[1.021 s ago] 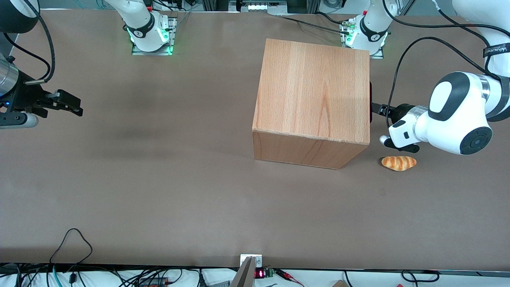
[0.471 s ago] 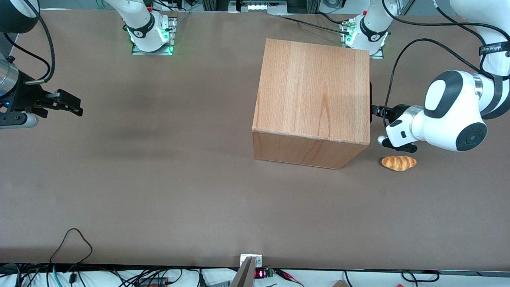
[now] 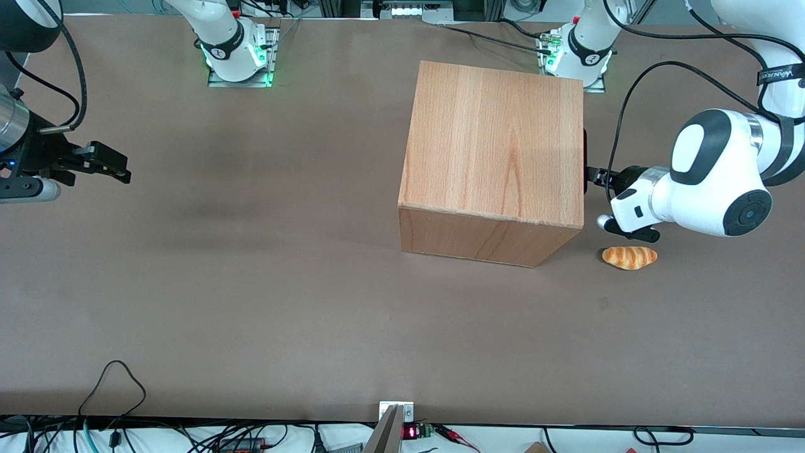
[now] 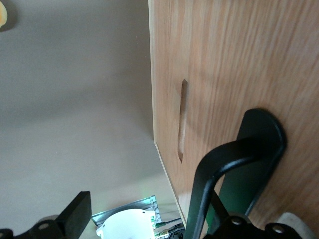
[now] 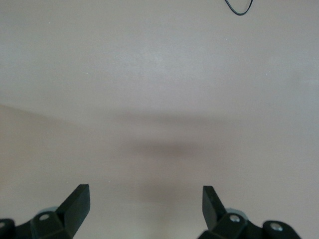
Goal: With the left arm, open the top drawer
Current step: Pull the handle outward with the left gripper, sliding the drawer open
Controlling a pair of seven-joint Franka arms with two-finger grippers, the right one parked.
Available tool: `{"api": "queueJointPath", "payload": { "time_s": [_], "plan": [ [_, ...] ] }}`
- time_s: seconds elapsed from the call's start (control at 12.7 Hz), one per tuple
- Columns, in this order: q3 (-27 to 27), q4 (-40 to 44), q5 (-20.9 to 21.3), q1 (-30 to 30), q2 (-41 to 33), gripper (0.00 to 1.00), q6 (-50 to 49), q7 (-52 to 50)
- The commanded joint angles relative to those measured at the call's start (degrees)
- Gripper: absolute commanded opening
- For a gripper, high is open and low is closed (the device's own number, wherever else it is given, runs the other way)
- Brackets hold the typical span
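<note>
The gripper (image 3: 591, 175) is positioned at the drawer (image 4: 239, 84) front; its open fingers (image 4: 75, 216) straddle the black handle (image 4: 234, 164).

Light-brown grained wooden cabinet (image 3: 497, 151) touching the black gripper (image 3: 591, 178), black bar handle (image 4: 224, 164), white and dark-grey left arm (image 3: 710, 176), golden striped bread roll (image 3: 629, 257) near the gripper, brown table (image 3: 251, 264).

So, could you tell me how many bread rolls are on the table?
1: the bread roll lies beside the wooden cabinet, nearer the front camera than the gripper at the drawer handle.
</note>
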Motion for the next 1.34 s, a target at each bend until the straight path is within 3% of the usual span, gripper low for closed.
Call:
{"api": "queueJointPath", "payload": {
  "time_s": [0.0,1.26],
  "plan": [
    [-0.1,-1.7,-0.5,0.5,-1.5,1.00,1.8,1.7],
    [0.6,-4.3,0.7,3.8,-1.1,1.00,10.6,1.9]
  ]
}}
